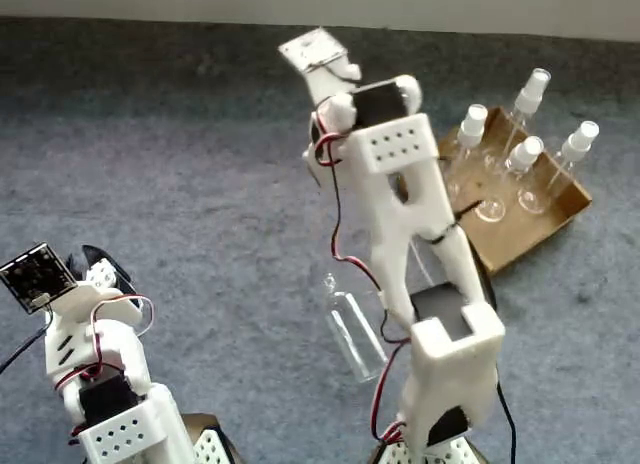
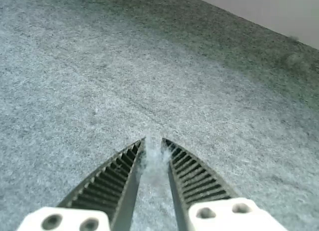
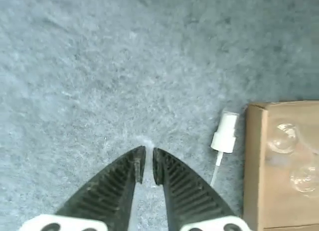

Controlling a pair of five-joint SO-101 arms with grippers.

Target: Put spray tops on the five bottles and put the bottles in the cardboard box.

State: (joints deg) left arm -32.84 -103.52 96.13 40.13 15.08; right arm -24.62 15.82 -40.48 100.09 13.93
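Bottles (image 1: 522,164) with spray tops, four of them, stand upright in the cardboard box (image 1: 530,239) at the far right of your worktop (image 1: 180,164) in the high view. A fifth bottle (image 1: 352,332) lies on its side on the worktop, with no top on it, near the middle and just left of the right arm (image 1: 400,184). That arm stretches from the near edge out to the far centre, and its wrist sits left of the box. Your left arm (image 1: 95,344) is folded low at the near left, well apart from the bottles and the box.

In the left wrist view, your left end effector (image 2: 153,145) is almost closed. Only a narrow slit shows between the ribbed fingers, which grip nothing and hang over bare grey worktop.

In the right wrist view, your right end effector (image 3: 145,161) is likewise all but closed and empty, with its tips over the worktop. A loose white spray top (image 3: 224,135) lies on the worktop with its thin tube attached, between the end effector and the box (image 3: 259,191) and just beside the box's wall. It touches neither finger. Inside the box you can see two clear bottles from above.
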